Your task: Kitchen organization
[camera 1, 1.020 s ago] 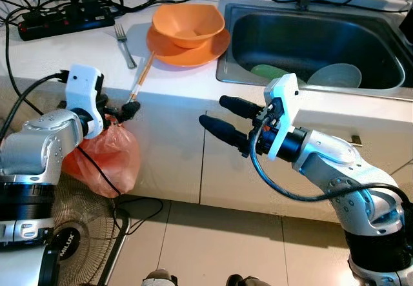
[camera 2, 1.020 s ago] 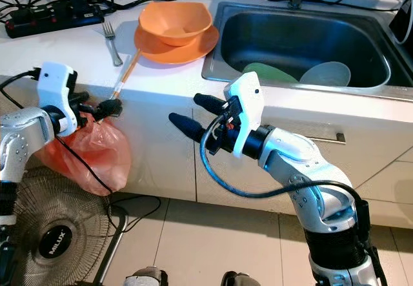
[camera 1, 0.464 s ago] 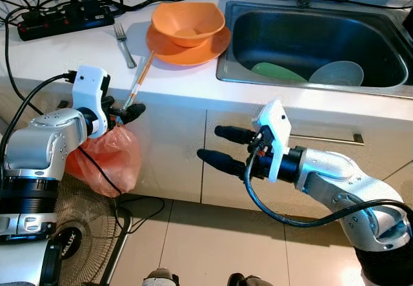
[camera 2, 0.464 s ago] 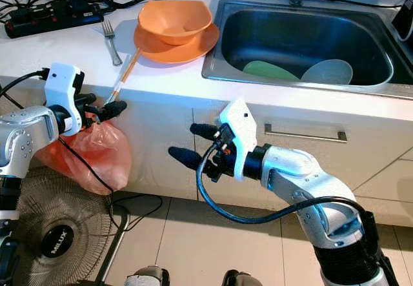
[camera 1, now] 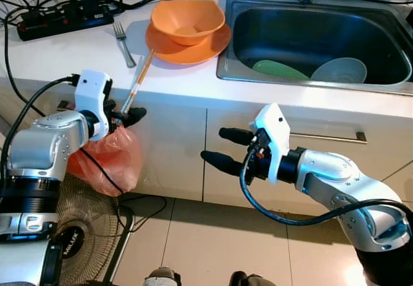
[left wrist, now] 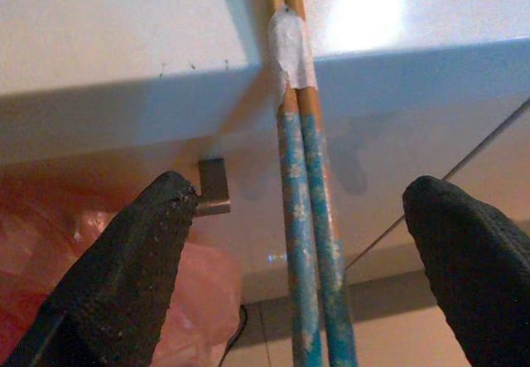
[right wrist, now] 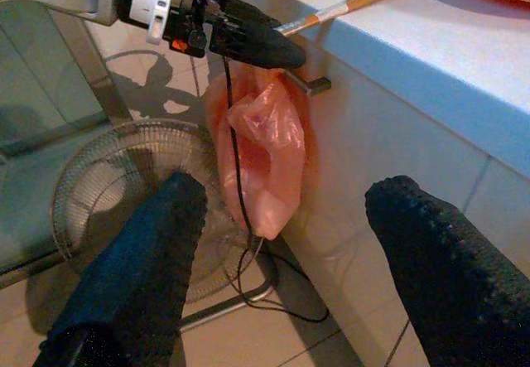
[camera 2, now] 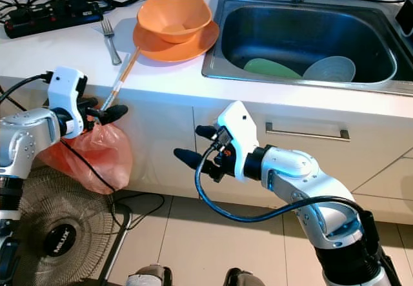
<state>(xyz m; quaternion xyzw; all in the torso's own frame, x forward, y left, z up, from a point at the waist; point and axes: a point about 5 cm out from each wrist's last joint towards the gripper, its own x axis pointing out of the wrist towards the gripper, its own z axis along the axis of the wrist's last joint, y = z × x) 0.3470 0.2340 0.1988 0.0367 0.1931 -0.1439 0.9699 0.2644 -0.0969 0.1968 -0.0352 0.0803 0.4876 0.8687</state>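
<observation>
Left tool (left wrist: pixel 302 243), fingers spread around the overhanging wooden blue-handled chopsticks (camera 1: pixel 137 81) at the white table (camera 1: pixel 64 53) edge, apparently ready to pinch them.

Left tool (camera 2: pixel 106 110) at chopsticks (camera 2: pixel 122 73) overhanging counter (camera 2: pixel 168 79); right tool (camera 2: pixel 197 144) spread.

Only 1 readable mark: white brand lettering on the round black hub of the grey wire-guard floor fan (camera 2: pixel 59 239), low on the robot's left by the tiled floor. In right eye view it reads approx. "MILUX"; letters small & tilted, so spelling not certain. In left eye view the same hub is partly cut off by the left arm, text not legible there. No other labels, nos. or signs legible elsewhere.
</observation>
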